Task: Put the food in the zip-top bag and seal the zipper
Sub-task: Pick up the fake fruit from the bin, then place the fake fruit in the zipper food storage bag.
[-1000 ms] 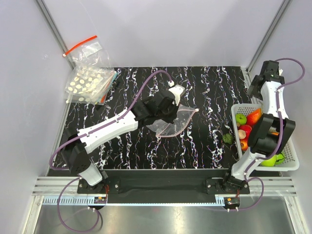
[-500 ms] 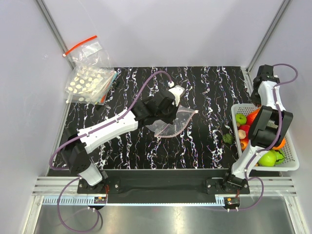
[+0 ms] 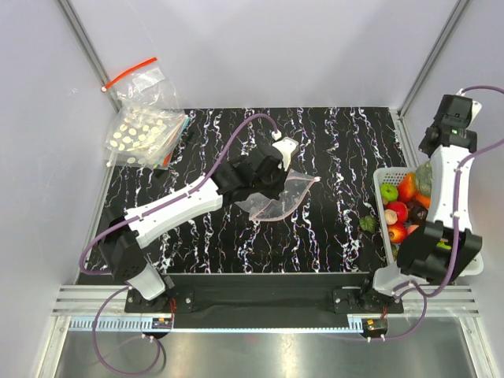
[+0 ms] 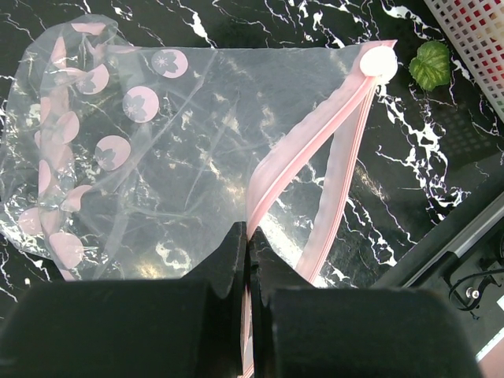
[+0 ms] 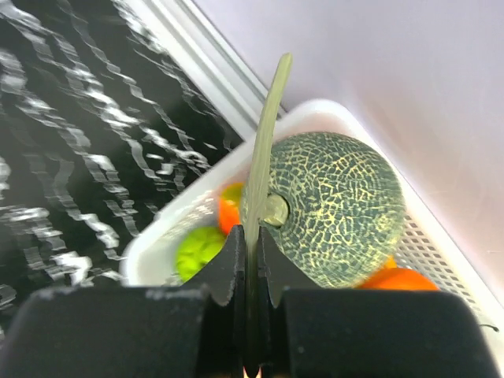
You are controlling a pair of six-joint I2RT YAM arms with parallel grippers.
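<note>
The zip-top bag lies clear and crinkly in the middle of the table, with pink dots on it. My left gripper is shut on the pink zipper at the mouth edge, and shows from above as well. A white slider sits at the strip's far end. My right gripper is shut on the pale stem of the dark green netted food lump. That lump hangs over the basket's far end. An orange-red piece lies in the basket.
A white basket at the right edge holds round green, red and orange fruits. A small green leafy bit lies on the table beside it. Dotted bags and a red-strip bag sit at the far left.
My right gripper has shut on the green lump's stem and the arm has swung up and back, lifting the lump from the basket. The left arm and bag have not moved.
</note>
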